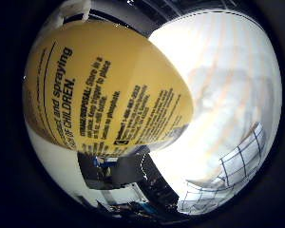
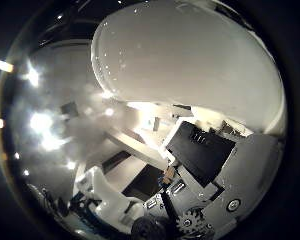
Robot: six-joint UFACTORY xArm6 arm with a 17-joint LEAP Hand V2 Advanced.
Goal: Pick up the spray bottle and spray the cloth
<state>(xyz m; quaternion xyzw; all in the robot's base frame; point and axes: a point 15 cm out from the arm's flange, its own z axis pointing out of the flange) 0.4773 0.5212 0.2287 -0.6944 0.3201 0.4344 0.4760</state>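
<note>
Spray bottle (image 1: 104, 90), yellow-labelled, fills the upper left of the little-finger view, close against the palm, with hand (image 2: 210, 200) parts at lower right of the thumb view, finger closure indeterminable; judged smooth, rigid, moderately heavy, best taken round the body.

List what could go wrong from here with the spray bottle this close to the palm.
1. The spray bottle fills much of both palm views, so its nozzle direction cannot be checked; a spray might miss the cloth.
2. Only a corner of the checked cloth shows, off to the side of the bottle, so aim looks uncertain.
3. The bottle's smooth rounded body might slip in the hand.
</note>
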